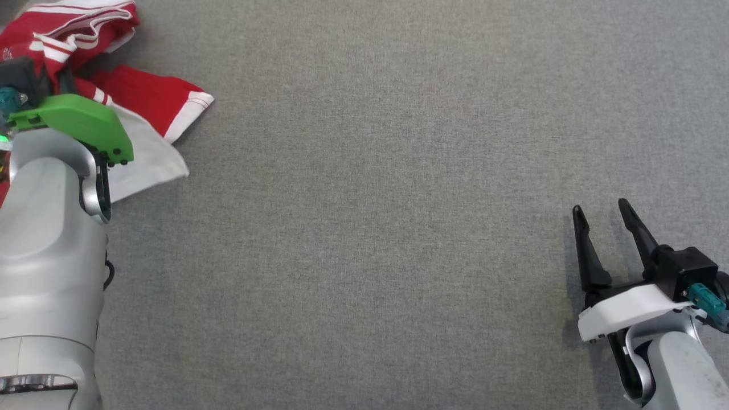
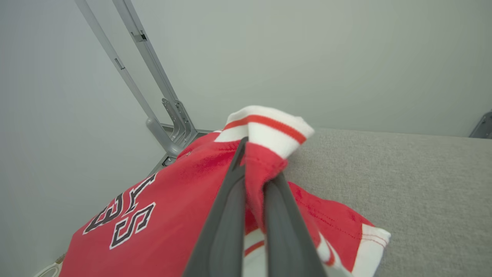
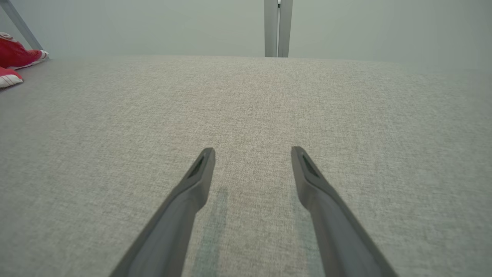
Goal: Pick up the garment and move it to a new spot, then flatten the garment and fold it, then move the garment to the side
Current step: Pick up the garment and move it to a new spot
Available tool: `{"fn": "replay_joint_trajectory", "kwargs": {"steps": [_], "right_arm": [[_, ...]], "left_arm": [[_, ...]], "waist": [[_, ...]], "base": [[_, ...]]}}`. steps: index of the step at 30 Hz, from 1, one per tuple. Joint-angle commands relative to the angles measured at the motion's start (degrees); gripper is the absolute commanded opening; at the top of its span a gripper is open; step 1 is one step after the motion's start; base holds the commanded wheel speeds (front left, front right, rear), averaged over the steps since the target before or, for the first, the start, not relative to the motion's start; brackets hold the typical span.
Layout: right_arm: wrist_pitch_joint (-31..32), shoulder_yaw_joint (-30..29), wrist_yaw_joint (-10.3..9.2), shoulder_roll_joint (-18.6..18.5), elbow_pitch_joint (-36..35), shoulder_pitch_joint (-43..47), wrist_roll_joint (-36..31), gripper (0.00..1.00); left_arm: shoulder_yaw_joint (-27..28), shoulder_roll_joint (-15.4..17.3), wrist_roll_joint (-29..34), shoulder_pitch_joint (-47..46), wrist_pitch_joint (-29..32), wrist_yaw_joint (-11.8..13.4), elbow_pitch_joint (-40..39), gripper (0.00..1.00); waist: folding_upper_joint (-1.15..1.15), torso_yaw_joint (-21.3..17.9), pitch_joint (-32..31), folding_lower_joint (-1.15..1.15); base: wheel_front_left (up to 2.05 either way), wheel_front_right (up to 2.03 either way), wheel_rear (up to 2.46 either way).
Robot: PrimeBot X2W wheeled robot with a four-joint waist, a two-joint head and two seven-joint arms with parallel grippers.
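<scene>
The garment [image 1: 148,97] is a red and white jersey with black-and-white lettering, lying crumpled at the far left corner of the grey cloth-covered table [image 1: 370,228]. In the left wrist view my left gripper [image 2: 259,165] is shut on a raised fold of the garment [image 2: 180,204], just below its white cuff with a red stripe. In the head view the green wrist cover [image 1: 74,122] of that arm sits over the jersey and leaves the fingers partly in view. My right gripper [image 1: 601,208] stands open and holds nothing, low over the table at the near right, far from the garment [image 3: 15,57].
Metal frame posts [image 2: 153,77] rise at the table's far left corner, right behind the jersey. Another post [image 3: 278,27] stands at the far edge against a pale wall. Bare grey cloth [image 3: 246,107] stretches between the two grippers.
</scene>
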Motion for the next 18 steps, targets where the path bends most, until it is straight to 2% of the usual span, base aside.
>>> {"fn": "replay_joint_trajectory", "kwargs": {"steps": [1,5,9,14,18], "right_arm": [[-0.2,-0.3,0.00,0.4,0.3,1.4,-0.2,1.00],[-0.2,-0.5,0.00,2.4,0.6,3.5,-0.1,1.00],[-0.2,-0.9,0.00,4.2,0.9,5.3,-0.2,1.00],[-0.2,-1.1,0.00,5.4,1.0,6.7,-0.3,1.00],[-0.2,-1.1,0.00,6.0,0.9,7.0,-0.4,1.00]], "left_arm": [[-0.4,0.6,0.1,-1.4,0.0,-0.9,-1.6,0.00],[0.1,1.3,-2.2,-1.7,2.9,-4.3,-8.1,0.00],[-0.4,0.9,-4.6,0.3,9.2,-7.5,-18.8,0.00],[-1.6,-0.4,-8.3,4.8,19.1,-8.8,-37.2,0.00],[-2.3,-3.0,-12.9,9.9,27.2,-7.8,-52.1,0.00]], "waist": [[0.00,0.4,-4.4,0.00],[0.00,-0.2,-8.5,0.00],[0.00,-1.4,-11.7,0.00],[0.00,-4.1,-14.3,0.00],[0.00,-7.3,-15.3,0.00]], "base": [[0.00,0.00,0.00],[0.00,0.00,0.00],[0.00,0.00,0.00],[0.00,0.00,0.00],[0.00,0.00,0.00]]}}
